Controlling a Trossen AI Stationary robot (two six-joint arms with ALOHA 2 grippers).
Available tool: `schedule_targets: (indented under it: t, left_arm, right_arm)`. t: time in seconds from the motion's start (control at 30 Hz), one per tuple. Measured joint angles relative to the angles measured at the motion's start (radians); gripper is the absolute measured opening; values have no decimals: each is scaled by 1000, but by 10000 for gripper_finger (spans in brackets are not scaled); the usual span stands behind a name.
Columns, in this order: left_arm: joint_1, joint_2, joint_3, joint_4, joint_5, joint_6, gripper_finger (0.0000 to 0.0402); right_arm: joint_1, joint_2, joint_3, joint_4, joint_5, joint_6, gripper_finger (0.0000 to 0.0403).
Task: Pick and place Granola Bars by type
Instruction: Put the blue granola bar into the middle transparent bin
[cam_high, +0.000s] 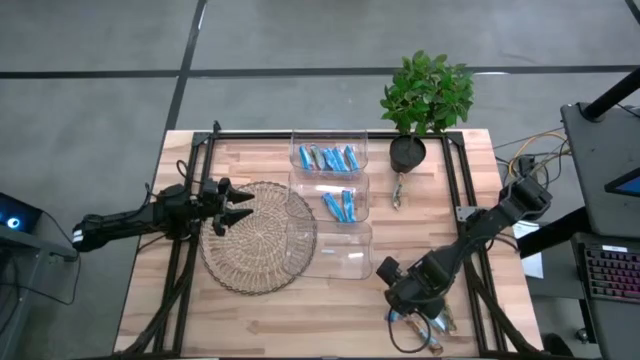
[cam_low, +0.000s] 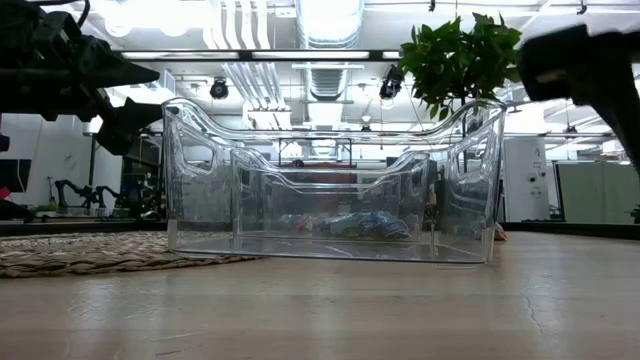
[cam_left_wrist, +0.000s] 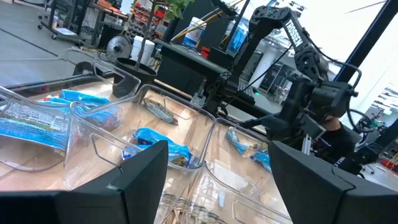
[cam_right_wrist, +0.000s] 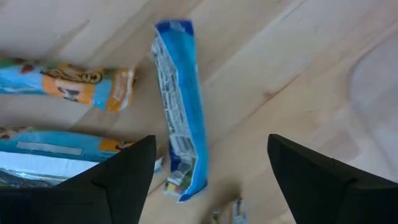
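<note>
Right end effector poised over a loose blue bar at the table's near edge.

At about 5 o'clock on the table (cam_high: 250, 330), the right end effector (cam_right_wrist: 208, 165) hung released, its two dark fingers spread wide over a blue-wrapped granola bar (cam_right_wrist: 180, 106) lying flat on the wood. The bar's long axis ran nearly straight ahead of the end effector, between the fingers rather than across them, so a grasp probably called for lowering onto it. Other loose bars (cam_right_wrist: 68, 81) lay just beside it. This arm was far nearer than the left. Farther off, three clear bins (cam_high: 329, 205) stood in a row toward 12 o'clock, two already holding blue bars. The left end effector (cam_high: 237, 208) waited released over the woven mat (cam_high: 255, 245) at 9 o'clock.
</note>
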Motion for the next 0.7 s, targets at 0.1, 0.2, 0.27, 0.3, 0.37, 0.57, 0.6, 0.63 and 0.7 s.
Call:
schedule_targets:
  t: [0.1, 0.2, 0.27, 0.3, 0.37, 0.57, 0.6, 0.63, 0.7]
  left_arm:
    - [0, 0, 0, 0, 0, 0, 261]
    - [0, 0, 0, 0, 0, 0, 261]
    - [0, 0, 0, 0, 0, 0, 261]
    - [0, 0, 0, 0, 0, 0, 261]
    - [0, 0, 0, 0, 0, 0, 261]
    - [0, 0, 0, 0, 0, 0, 261]
    - [0, 0, 0, 0, 0, 0, 261]
    - [0, 0, 0, 0, 0, 0, 261]
    - [0, 0, 0, 0, 0, 0, 261]
  right_arm:
    - [0, 0, -37, 25, 0, 50, 299]
    - [-1, 1, -64, 66, -11, 68, 295]
    - [1, 1, -75, 105, -32, 60, 292]
    - [1, 1, -80, 122, -38, 58, 291]
    - [5, 1, -90, 138, -40, 59, 290]
    - [19, 1, -131, 161, -46, 70, 296]
    - [21, 1, -139, 171, -46, 75, 297]
    - [21, 1, -144, 178, -46, 74, 297]
    - [21, 5, -150, 190, -41, 74, 296]
